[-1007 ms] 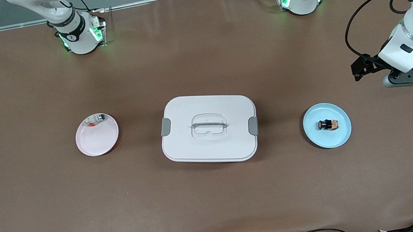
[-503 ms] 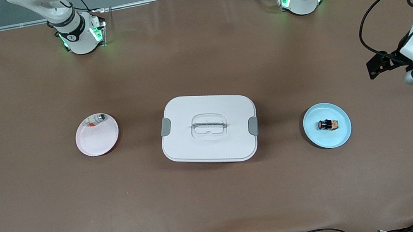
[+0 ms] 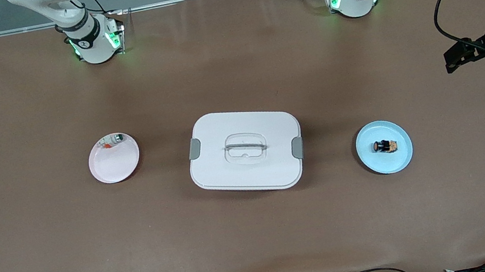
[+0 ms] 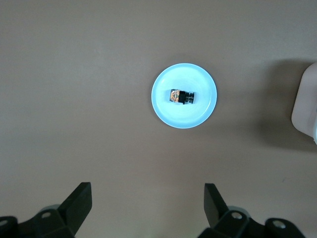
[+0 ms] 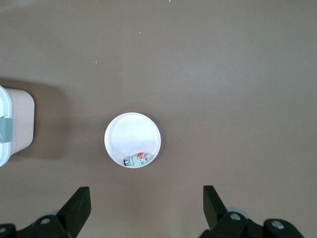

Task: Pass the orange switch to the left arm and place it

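The orange switch (image 3: 384,145) on the blue plate (image 3: 401,159) is being left there by the empty, wide-open left gripper (image 4: 147,206) as it draws up and away, while the right gripper (image 5: 146,207) is held empty and spread well away from the pink plate (image 5: 121,130).

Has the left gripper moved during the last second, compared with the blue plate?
Yes. The left gripper, open, has drawn away from the blue plate toward the left arm's end of the table, high above it.

1. The right gripper (image 5: 143,206) hangs high over the brown table (image 5: 223,74), fingers (image 5: 79,203) spread wide, holding nothing.
2. A white plate (image 5: 130,134) lies on the table, a small whitish part (image 5: 136,159) at its rim.
3. The box (image 5: 15,121) sits near the plate, apart from it.
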`<action>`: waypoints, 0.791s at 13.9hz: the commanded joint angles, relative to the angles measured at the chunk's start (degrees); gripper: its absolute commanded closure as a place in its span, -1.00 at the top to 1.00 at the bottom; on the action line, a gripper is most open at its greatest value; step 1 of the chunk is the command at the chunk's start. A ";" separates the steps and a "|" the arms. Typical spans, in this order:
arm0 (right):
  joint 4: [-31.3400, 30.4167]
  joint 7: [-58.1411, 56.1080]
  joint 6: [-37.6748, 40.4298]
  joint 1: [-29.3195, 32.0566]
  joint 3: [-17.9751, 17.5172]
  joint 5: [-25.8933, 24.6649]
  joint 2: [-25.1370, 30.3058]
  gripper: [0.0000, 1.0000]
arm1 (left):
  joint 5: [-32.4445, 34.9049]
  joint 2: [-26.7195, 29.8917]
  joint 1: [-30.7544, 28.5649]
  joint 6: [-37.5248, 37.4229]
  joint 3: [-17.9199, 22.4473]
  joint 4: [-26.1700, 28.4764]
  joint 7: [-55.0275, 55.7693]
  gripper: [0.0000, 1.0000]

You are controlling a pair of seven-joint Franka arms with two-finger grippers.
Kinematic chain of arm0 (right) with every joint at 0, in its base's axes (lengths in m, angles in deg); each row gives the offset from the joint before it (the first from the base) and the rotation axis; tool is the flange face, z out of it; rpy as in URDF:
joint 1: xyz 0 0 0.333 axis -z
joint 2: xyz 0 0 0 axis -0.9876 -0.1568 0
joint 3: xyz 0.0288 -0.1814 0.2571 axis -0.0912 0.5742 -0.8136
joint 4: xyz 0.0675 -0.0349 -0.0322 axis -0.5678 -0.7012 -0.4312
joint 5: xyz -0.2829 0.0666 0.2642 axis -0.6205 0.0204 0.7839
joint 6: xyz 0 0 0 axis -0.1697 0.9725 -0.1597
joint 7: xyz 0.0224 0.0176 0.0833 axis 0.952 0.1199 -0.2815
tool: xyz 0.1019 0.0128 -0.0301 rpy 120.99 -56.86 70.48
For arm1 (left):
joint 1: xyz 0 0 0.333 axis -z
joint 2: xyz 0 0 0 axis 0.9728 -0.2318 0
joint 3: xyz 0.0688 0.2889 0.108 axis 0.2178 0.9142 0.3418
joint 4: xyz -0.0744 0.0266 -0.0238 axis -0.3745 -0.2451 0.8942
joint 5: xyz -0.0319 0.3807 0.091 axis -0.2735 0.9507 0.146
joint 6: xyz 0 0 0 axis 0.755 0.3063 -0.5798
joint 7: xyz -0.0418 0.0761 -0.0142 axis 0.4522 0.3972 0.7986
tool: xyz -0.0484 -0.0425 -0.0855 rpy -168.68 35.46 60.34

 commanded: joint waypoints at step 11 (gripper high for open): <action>-0.78 0.00 2.97 -0.16 -0.06 -0.04 1.55 1.00 | -0.86 8.32 12.21 -2.93 12.42 3.50 4.26 1.00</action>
